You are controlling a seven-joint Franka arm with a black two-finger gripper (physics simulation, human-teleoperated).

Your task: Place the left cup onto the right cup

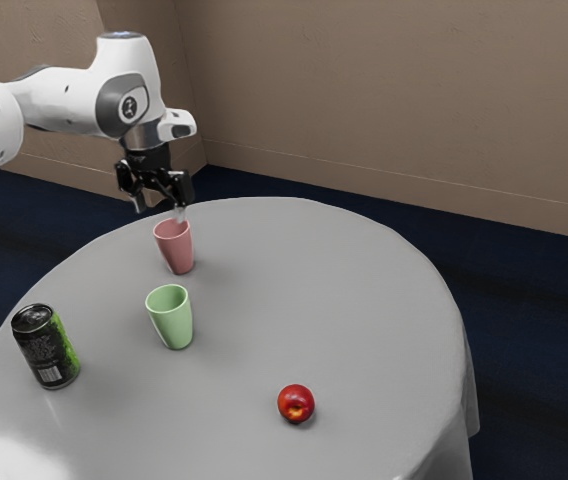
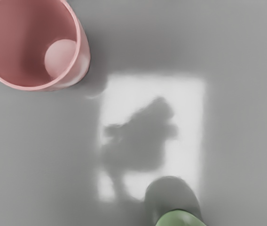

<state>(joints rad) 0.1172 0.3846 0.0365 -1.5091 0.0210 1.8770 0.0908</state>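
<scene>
Where it hangs just above the pink cup (image 1: pixel 174 246), the claw (image 1: pixel 160 207) holds its fingers apart, clamped on nothing. The green cup (image 1: pixel 170 317) stands upright on the grey surface (image 1: pixel 364 300) near the pink cup. The exterior view adds a can (image 1: pixel 46 346) and an apple (image 1: pixel 296 403), both farther from the pink cup. The wrist view looks down into the pink cup's hollow and catches the claw's shadow (image 2: pixel 138 136) beside it.
</scene>
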